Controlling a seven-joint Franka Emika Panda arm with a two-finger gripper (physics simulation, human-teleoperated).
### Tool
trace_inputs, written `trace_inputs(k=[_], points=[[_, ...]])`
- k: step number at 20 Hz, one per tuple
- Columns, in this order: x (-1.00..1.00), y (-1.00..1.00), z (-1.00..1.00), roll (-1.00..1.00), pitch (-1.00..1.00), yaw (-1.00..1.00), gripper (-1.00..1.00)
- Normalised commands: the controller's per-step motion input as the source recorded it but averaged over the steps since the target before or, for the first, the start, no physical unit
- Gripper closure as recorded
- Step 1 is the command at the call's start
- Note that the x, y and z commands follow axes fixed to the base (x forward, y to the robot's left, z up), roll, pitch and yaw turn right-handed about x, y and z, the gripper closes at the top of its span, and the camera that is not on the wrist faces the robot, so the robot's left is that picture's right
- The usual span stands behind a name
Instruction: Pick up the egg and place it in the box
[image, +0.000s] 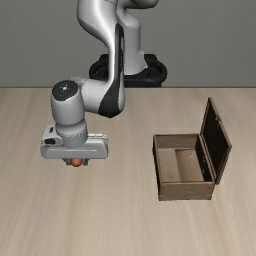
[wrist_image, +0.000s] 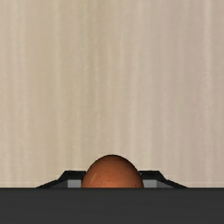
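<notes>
A brown egg (image: 73, 160) sits between the fingers of my gripper (image: 73, 158) toward the exterior view's left, under the white hand. In the wrist view the egg (wrist_image: 113, 171) bulges up between the two dark fingertips (wrist_image: 63, 180), which touch it from both sides, so my gripper (wrist_image: 112, 182) is shut on it. The brown wooden box (image: 160, 170) stands open toward the exterior view's right, well apart from the egg, with its lid (image: 216, 140) swung up on the far-right side. Its inside looks empty.
Pale wooden tabletop (image: 120, 215) spreads around the hand and the box. The arm's base (image: 128, 70) stands at the table's far edge. Bare wood (wrist_image: 112, 79) lies beyond the egg in the wrist view.
</notes>
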Motion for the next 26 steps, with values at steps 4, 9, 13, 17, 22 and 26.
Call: trace_inputs(k=[4, 9, 13, 17, 22, 26], points=[[0.00, 0.00, 0.75, 0.00, 0.00, 0.00, 1.00], [0.00, 0.00, 1.00, 0.00, 0.00, 0.00, 1.00], [0.00, 0.00, 1.00, 0.00, 0.00, 0.00, 1.00], [0.00, 0.00, 1.00, 0.00, 0.00, 0.00, 1.00], [0.00, 0.40, 0.60, 0.00, 0.00, 0.00, 1.00], [0.00, 1.00, 0.00, 0.00, 0.00, 0.00, 1.00]])
